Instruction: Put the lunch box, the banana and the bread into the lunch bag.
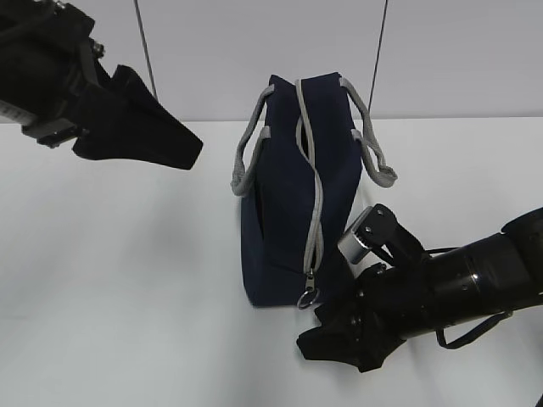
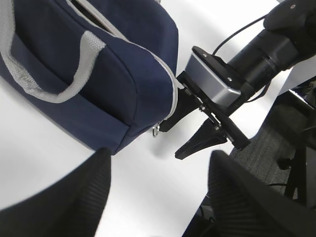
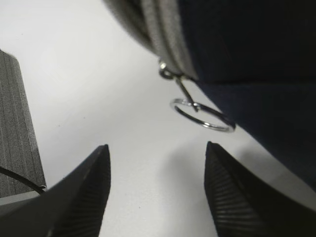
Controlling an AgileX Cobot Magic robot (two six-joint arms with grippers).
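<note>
exterior / lunch bag [image 1: 284, 220]: navy, stands mid-tabletop, grey handles [image 1: 246, 157] flopped to each side, grey zipper [image 1: 314, 195] runs along the top toward the camera, metal ring pull [image 1: 308, 298] hangs at the near end.
exterior / right gripper [image 1: 339, 343]: low at the bag's near right corner, just beside the ring pull, not touching it as far as I can tell.
exterior / left gripper [image 1: 161, 140]: raised at upper left, well apart from the bag.
exterior / surface: plain white tabletop [image 1: 119, 288], pale wall behind, two thin dark cables hang down the wall.
left wrist / bag: upper left of view, one handle draped over its side, zipper end and ring at the near corner.
left wrist / left fingers [image 2: 64, 197]: spread apart, nothing between them, bare tabletop below.
left wrist / right gripper: sits just beside the bag's zipper end, fingers apart.
left wrist / room: tabletop edge at right, dark floor and frame beyond.
right wrist / ring pull [image 3: 202, 114]: hangs just above the tabletop just ahead of the gap between the fingers, clipped to the zipper end.
right wrist / right fingers [image 3: 84, 192]: released, wide apart, holding nothing.
right wrist / surface: white, dark ribbed block at left edge.
</note>
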